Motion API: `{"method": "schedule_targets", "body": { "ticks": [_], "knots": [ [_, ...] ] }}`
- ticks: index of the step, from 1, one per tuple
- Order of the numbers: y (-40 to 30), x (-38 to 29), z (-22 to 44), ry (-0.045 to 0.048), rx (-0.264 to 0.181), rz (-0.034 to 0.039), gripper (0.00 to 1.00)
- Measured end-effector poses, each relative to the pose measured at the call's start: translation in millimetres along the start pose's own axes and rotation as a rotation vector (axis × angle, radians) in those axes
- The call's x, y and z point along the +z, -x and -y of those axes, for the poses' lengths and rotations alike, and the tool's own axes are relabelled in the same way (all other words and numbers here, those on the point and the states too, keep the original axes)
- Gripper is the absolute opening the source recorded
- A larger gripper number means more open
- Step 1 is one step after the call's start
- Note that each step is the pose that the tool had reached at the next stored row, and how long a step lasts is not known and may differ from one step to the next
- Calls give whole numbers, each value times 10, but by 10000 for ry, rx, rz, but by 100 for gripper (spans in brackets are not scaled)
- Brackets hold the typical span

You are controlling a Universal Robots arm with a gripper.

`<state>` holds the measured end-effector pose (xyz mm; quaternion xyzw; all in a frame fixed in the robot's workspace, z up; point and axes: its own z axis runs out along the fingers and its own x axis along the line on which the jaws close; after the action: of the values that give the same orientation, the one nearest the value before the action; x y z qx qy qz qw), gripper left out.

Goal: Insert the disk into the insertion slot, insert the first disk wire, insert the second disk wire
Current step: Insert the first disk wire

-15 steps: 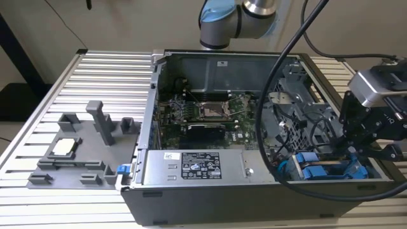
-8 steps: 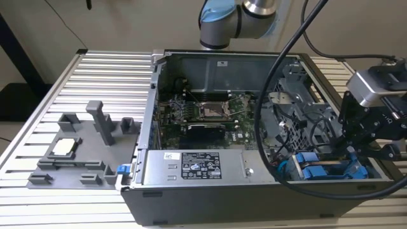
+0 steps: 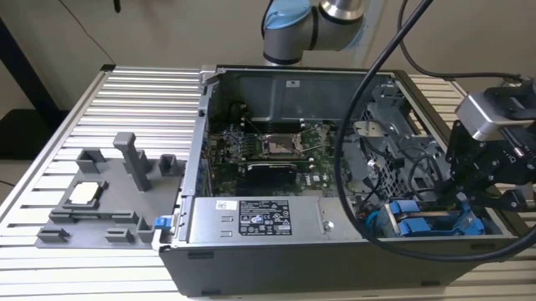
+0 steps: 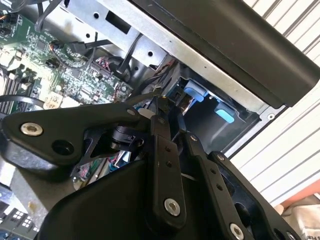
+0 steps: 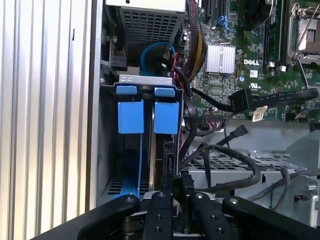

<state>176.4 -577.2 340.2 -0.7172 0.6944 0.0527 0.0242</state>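
The fingers (image 5: 161,207) are drawn close together with a narrow gap between them, and they seem to pinch a black wire connector (image 5: 184,179) at their tips; its cable (image 5: 235,182) loops away over the perforated grey cage (image 5: 235,162). They sit at the rear end of the disk (image 5: 166,116), whose blue frame lies fully home in the insertion slot (image 5: 145,79), just beside the other blue-framed drive (image 5: 131,117). The disk step looks done, and the work in hand is, by my judgement, one of the two disk wires. Which of the two I cannot tell, nor whether the plug is seated. Mating it calls for a square, straight push into the disk's port, keeping clear of the loose black cables crowding that corner.

Around this stands the open computer case (image 3: 251,266), with its motherboard (image 3: 268,144) and labelled power supply (image 3: 260,219). It rests on a ribbed aluminium counter (image 3: 142,94); a grey fixture tray (image 3: 92,207) sits toward the exterior view's left. The arm (image 3: 310,25) rises behind, against a plain beige wall (image 3: 167,31).
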Motion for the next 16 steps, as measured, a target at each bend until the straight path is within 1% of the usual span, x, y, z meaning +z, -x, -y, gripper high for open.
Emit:
{"method": "schedule_targets", "body": {
  "ticks": [10, 14, 16],
  "knots": [
    [-5, 9, 0, -23, 221, 9, 19],
    [-3, -19, -1, -25, 236, 10, 19],
    [-3, -19, -1, -25, 245, 12, 19]
  ]
}}
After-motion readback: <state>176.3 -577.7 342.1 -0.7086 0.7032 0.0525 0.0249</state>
